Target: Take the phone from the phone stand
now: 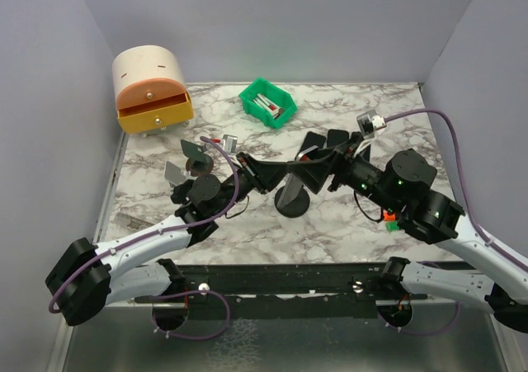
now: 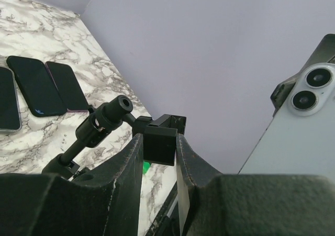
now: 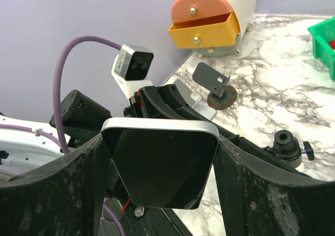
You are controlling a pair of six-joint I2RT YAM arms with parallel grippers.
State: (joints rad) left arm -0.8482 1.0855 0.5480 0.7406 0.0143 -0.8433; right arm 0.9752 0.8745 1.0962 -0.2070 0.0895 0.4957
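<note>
The right end effector (image 3: 158,140) grips the silver-edged, black-screened phone (image 3: 162,173) by its side edges. The left end effector (image 2: 158,144) clamps the bracket of the black jointed phone stand (image 2: 99,123).

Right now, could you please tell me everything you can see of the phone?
The phone is a slim slab with rounded corners, a glossy black unlit screen and a silvery, metal-looking frame. The left wrist view shows its pale back with two round camera lenses. The right end effector clamps it by its side edges, one finger on each.
</note>
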